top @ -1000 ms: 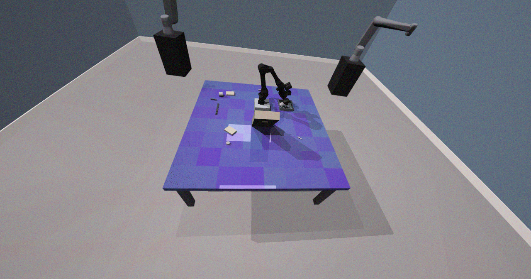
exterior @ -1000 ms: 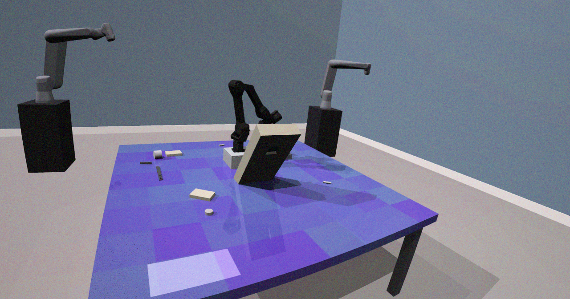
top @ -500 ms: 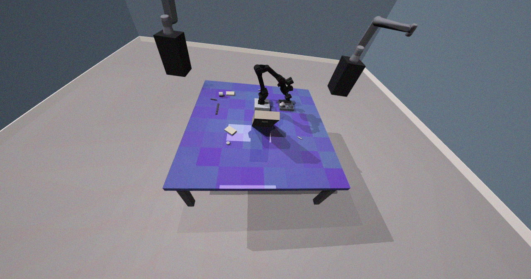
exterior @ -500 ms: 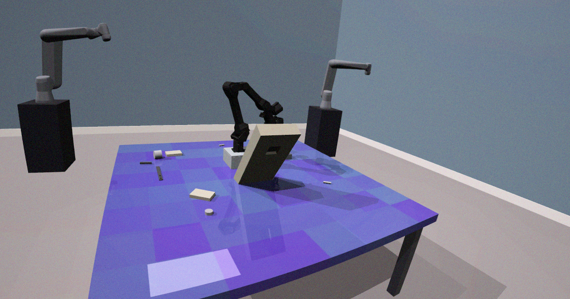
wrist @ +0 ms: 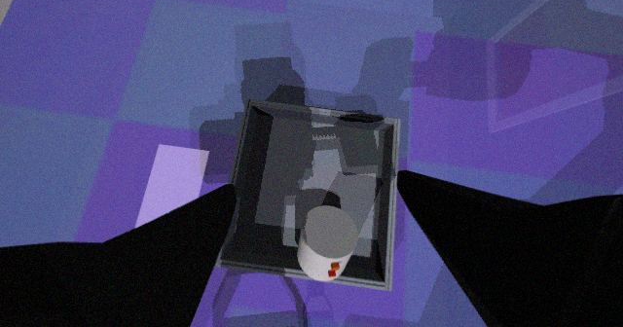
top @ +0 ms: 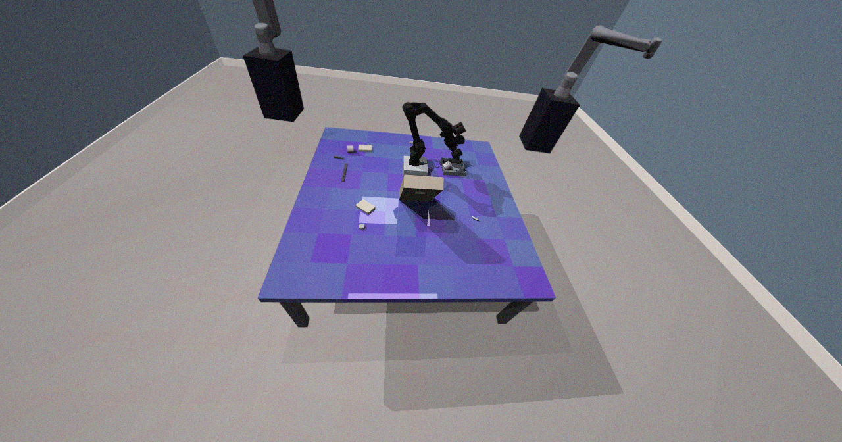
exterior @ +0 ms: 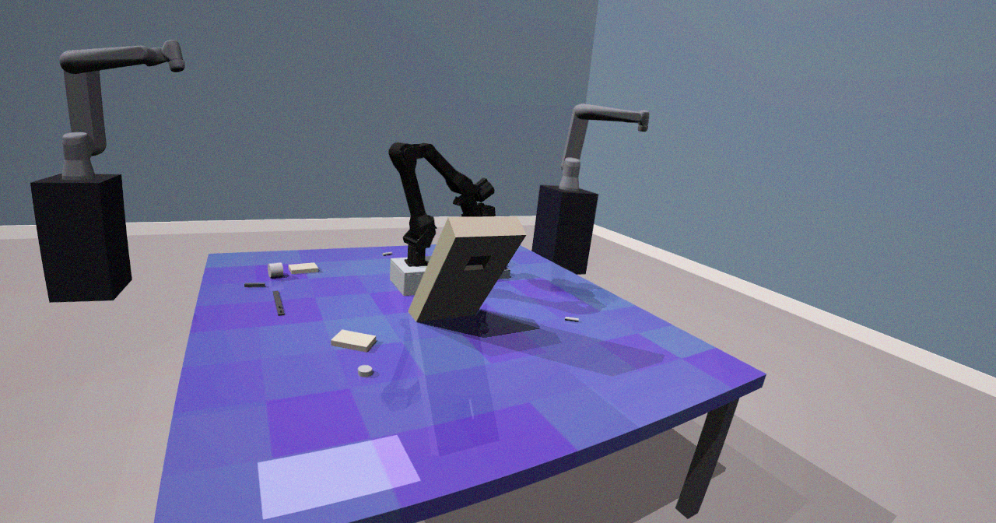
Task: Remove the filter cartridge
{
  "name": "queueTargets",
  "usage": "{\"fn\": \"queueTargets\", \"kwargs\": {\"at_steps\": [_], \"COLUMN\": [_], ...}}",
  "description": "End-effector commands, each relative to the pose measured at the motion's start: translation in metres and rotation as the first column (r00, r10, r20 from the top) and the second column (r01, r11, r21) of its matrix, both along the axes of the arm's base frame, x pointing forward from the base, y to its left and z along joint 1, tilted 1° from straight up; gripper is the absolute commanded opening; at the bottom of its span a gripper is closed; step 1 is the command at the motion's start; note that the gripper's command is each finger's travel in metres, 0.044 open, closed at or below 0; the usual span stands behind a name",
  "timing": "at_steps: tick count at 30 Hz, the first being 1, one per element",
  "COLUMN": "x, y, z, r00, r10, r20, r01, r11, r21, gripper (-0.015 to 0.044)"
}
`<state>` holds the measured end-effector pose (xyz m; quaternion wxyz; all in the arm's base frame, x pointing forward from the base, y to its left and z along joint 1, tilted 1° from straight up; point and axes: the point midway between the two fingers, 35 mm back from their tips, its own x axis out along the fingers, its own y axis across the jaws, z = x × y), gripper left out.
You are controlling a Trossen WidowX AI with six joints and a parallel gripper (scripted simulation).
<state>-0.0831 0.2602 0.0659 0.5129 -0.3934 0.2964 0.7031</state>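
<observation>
The cartridge (wrist: 328,239) (top: 447,166) is out of the panel and at the tray (wrist: 265,269) (top: 454,173). In the wrist view its plain grey round end faces the camera, and its white side with red marks overlaps the tray's lower rim. I cannot tell if it rests fully on the floor or leans on the wall. Its slots are hidden. My gripper (wrist: 316,185) (top: 456,158) is open above the tray, with nothing between the fingers and the cartridge below them in the wrist view. The panel (top: 422,183) (exterior: 456,289) shows its back; its face is hidden.
The arm's white base (top: 415,166) (exterior: 405,277) stands between the panel and the back of the table. A pale block (top: 365,206) (exterior: 353,340), a small disc (top: 361,226) (exterior: 365,370) and a dark bar (top: 345,171) (exterior: 278,303) lie on the table. The leaning panel is near the tray.
</observation>
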Motion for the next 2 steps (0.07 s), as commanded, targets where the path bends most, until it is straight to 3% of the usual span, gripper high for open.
{"fn": "queueTargets", "kwargs": {"at_steps": [1, 2], "x": [0.0001, 0.0001], "y": [-0.0004, -0.0004], "z": [-0.0005, -0.0005], "r00": [1.000, 1.000], "r10": [0.000, 0.000], "r20": [0.000, 0.000], "r01": [0.000, 0.000], "r11": [1.000, 1.000], "r21": [-0.002, -0.002], "gripper": [0.0440, 0.0440]}}
